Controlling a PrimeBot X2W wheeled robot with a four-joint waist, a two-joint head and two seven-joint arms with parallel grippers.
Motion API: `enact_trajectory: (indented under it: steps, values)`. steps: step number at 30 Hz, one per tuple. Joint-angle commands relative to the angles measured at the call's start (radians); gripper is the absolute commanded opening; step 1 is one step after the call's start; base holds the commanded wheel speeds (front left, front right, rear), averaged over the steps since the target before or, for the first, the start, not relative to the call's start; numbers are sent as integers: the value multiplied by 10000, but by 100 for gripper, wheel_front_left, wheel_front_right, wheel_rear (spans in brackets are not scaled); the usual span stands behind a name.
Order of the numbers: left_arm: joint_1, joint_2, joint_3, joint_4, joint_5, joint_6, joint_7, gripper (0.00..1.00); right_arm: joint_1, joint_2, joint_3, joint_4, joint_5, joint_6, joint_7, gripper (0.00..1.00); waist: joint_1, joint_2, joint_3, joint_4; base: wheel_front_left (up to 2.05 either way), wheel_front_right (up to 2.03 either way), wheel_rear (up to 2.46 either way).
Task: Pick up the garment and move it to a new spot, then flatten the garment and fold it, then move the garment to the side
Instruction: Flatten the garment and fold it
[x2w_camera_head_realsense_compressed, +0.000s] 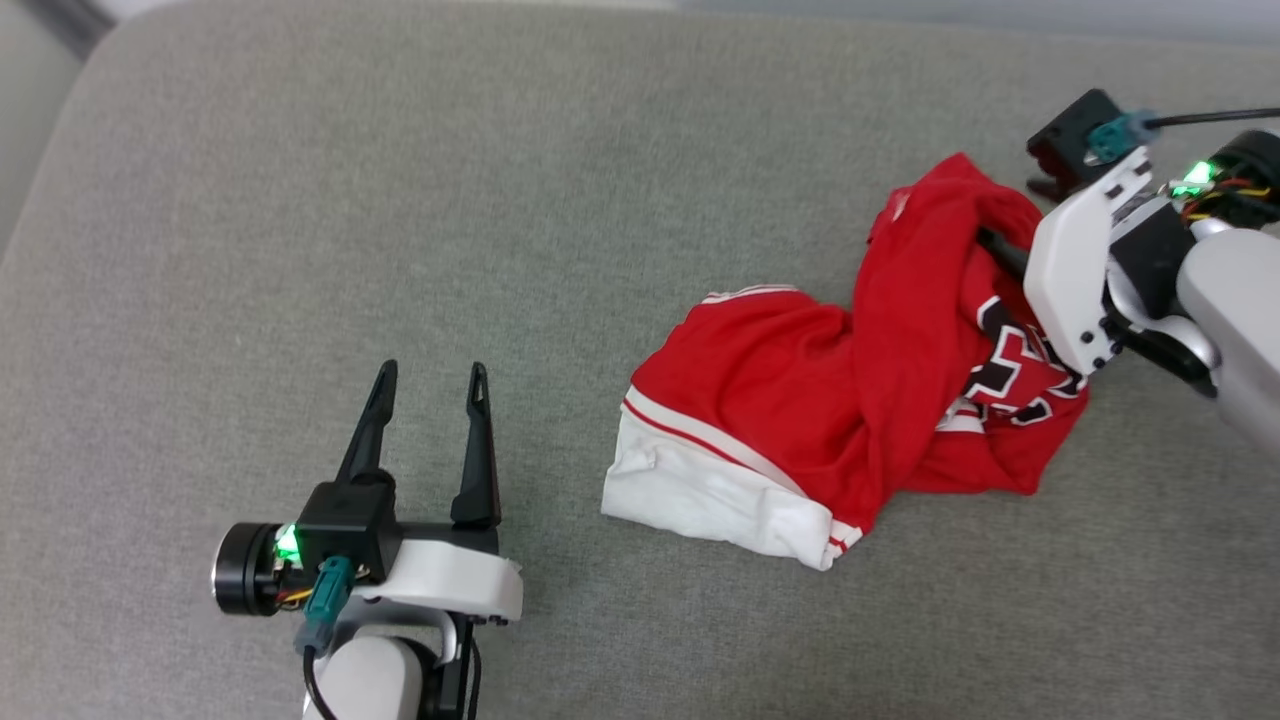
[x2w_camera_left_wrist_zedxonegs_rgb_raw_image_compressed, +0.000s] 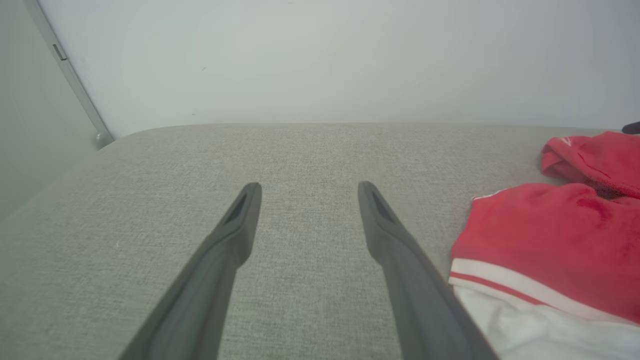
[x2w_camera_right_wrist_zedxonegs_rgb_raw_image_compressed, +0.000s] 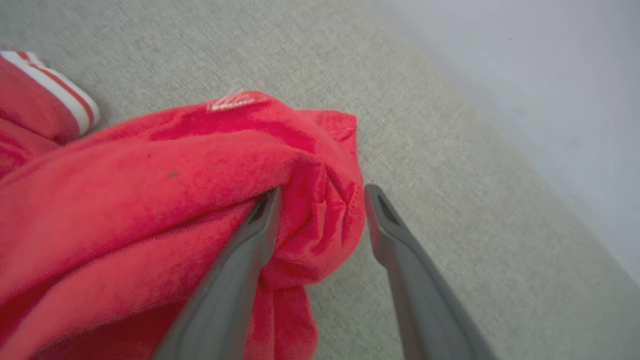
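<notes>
The garment (x2w_camera_head_realsense_compressed: 800, 400) lies crumpled on the grey cushion, right of centre: red cloth, a white sleeve with red-white trim at its near left, black white-edged print at its right. Its far right end is bunched up by my right arm's white wrist housing (x2w_camera_head_realsense_compressed: 1075, 270). In the right wrist view my right gripper (x2w_camera_right_wrist_zedxonegs_rgb_raw_image_compressed: 322, 192) stands open around a fold of the garment (x2w_camera_right_wrist_zedxonegs_rgb_raw_image_compressed: 150, 175); the cloth rests against the left finger (x2w_camera_right_wrist_zedxonegs_rgb_raw_image_compressed: 250, 240) and reaches the tip of the right one. My left gripper (x2w_camera_head_realsense_compressed: 432, 380) is open and holds nothing, above the cushion left of the garment (x2w_camera_left_wrist_zedxonegs_rgb_raw_image_compressed: 550, 240).
The grey fabric cushion (x2w_camera_head_realsense_compressed: 400, 200) stretches wide to the left and far side. A pale wall (x2w_camera_left_wrist_zedxonegs_rgb_raw_image_compressed: 325, 60) rises behind its rounded far edge, and the same wall (x2w_camera_right_wrist_zedxonegs_rgb_raw_image_compressed: 550, 75) runs close along the cushion's edge beside my right gripper.
</notes>
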Motion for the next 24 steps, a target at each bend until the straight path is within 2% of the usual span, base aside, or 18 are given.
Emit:
enact_trajectory:
  steps: [1,3,8,12,15,19,22,24]
  values:
    - [176,4,92,13,105,-56,-27,100,92,-252,12,-204,-57,-10,-677,100,-2,0,-517,-208,0,0,0]
    - [280,6,270,21,195,-136,-27,100,301,-433,-18,-491,-24,-9,-1651,100,-2,0,-856,-336,0,0,0]
    - [540,200,675,-190,407,-369,-27,100,916,-623,-995,-502,-278,-9,-4320,100,-2,0,-1634,-678,0,0,0]
    - [524,482,904,-387,478,-717,-27,100,1769,-478,-2441,-602,-994,-9,-5005,100,-2,0,-2062,-956,0,0,0]
    - [306,876,965,-457,530,-1118,-27,100,2889,-276,-4734,-1592,-2080,-9,-5025,100,-2,0,-2289,-1149,0,0,0]
    - [-199,1545,970,-198,582,-1712,-25,100,5426,351,-8146,-3381,-3997,-9,-5026,100,-2,0,-2496,-1328,0,0,0]
    - [-794,2053,786,148,356,-2093,443,100,7333,1193,-10018,-4588,-5257,-9,-5030,100,-2,0,-2621,-1458,0,0,0]
    - [-1209,2337,528,131,126,-2248,1084,100,8411,1676,-10840,-5217,-5823,-10,-5029,100,-2,0,-2692,-1511,0,0,0]
